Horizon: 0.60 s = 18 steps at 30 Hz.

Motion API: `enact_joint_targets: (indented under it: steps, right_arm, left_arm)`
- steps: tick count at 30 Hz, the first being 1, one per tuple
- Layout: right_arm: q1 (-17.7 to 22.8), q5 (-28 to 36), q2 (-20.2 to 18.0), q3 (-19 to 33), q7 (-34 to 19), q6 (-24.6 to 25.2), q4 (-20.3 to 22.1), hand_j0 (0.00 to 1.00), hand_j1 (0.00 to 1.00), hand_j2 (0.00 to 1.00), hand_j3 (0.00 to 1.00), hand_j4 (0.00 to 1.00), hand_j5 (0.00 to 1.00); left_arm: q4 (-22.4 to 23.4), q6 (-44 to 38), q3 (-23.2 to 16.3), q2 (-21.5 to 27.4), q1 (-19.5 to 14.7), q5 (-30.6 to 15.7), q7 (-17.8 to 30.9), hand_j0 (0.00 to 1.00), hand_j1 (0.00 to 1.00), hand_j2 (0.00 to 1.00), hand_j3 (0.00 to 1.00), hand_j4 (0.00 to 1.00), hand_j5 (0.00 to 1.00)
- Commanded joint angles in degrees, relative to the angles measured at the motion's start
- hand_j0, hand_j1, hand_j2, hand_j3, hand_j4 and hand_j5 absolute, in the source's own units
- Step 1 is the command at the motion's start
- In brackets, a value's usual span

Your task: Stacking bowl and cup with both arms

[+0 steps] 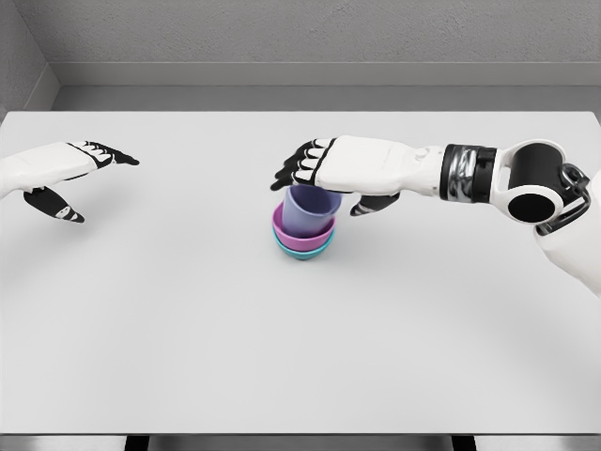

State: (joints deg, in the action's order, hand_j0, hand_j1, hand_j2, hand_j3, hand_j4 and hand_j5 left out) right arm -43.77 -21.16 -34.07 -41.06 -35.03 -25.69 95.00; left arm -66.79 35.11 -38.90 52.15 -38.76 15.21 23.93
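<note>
A: Where's the cup?
B: The lavender cup [311,209] sits tilted inside a pink bowl [302,234], nested in a teal bowl [304,252], mid-desk [188,329].
A: And the right robot hand [324,169]?
B: Directly over the cup, fingers loosely around its rim; whether it grips, I cannot tell.
A: The left robot hand [70,174]?
B: At nine o'clock, fingers apart, holding nothing.
</note>
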Motion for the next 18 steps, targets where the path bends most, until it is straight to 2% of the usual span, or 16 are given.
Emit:
enact_joint_targets:
  steps: [1, 6, 8, 11, 12, 14, 15, 16, 18]
  right_arm:
    - [0.00, 0.24, -0.04, 0.01, 0.03, 0.11, 0.01, 1.00, 1.00, 1.00, 1.00, 1.00, 1.00]
    - [-1.84, 0.41, -0.56, 1.68, 0.03, 0.11, 1.59, 1.00, 1.00, 1.00, 1.00, 1.00, 1.00]
    - [-1.76, 0.68, -1.18, 6.69, 0.03, 0.02, 2.82, 1.00, 1.00, 1.00, 1.00, 1.00, 1.00]
    - [-0.27, 3.40, -9.26, 13.81, 0.03, -2.70, 4.66, 1.00, 1.00, 1.00, 1.00, 1.00, 1.00]
    - [2.02, 4.98, -12.51, 17.41, 0.03, -5.07, 4.84, 1.00, 1.00, 1.00, 1.00, 1.00, 1.00]
    - [8.52, 5.86, -15.41, 23.56, 0.03, -9.31, 4.84, 1.00, 1.00, 1.00, 1.00, 1.00, 1.00]
    - [10.98, 6.04, -16.82, 25.76, 0.03, -9.31, 4.49, 1.00, 1.00, 1.00, 1.00, 1.00, 1.00]
    - [13.00, 6.04, -17.26, 27.08, 0.03, -9.31, 4.49, 1.00, 1.00, 1.00, 1.00, 1.00, 1.00]
    - [14.15, 6.04, -18.05, 27.35, 0.03, -9.31, 4.40, 1.00, 1.00, 1.00, 1.00, 1.00, 1.00]
  left_arm:
    - [0.00, -0.11, 0.06, 0.06, 0.00, -0.36, -0.03, 1.00, 1.00, 1.00, 1.00, 1.00, 1.00]
    - [0.00, -0.11, 0.06, 0.06, 0.00, -0.36, -0.03, 1.00, 1.00, 1.00, 1.00, 1.00, 1.00]
    - [0.00, -0.11, 0.06, 0.06, 0.00, -0.36, -0.03, 1.00, 1.00, 1.00, 1.00, 1.00, 1.00]
    - [0.00, -0.11, 0.06, 0.06, 0.00, -0.36, -0.03, 1.00, 1.00, 1.00, 1.00, 1.00, 1.00]
    - [0.00, -0.11, 0.06, 0.06, 0.00, -0.36, -0.03, 1.00, 1.00, 1.00, 1.00, 1.00, 1.00]
    - [-0.09, -0.11, 0.14, 0.23, 0.00, -0.36, -0.03, 1.00, 1.00, 1.00, 1.00, 1.00, 1.00]
    - [-0.09, -0.11, 0.14, 0.23, 0.00, -0.36, -0.03, 1.00, 1.00, 1.00, 1.00, 1.00, 1.00]
    - [-0.18, -0.11, 0.14, 0.23, 0.00, -0.36, -0.03, 1.00, 1.00, 1.00, 1.00, 1.00, 1.00]
    - [-0.09, -0.11, 0.14, 0.67, 0.00, -1.32, -0.03, 1.00, 1.00, 1.00, 1.00, 1.00, 1.00]
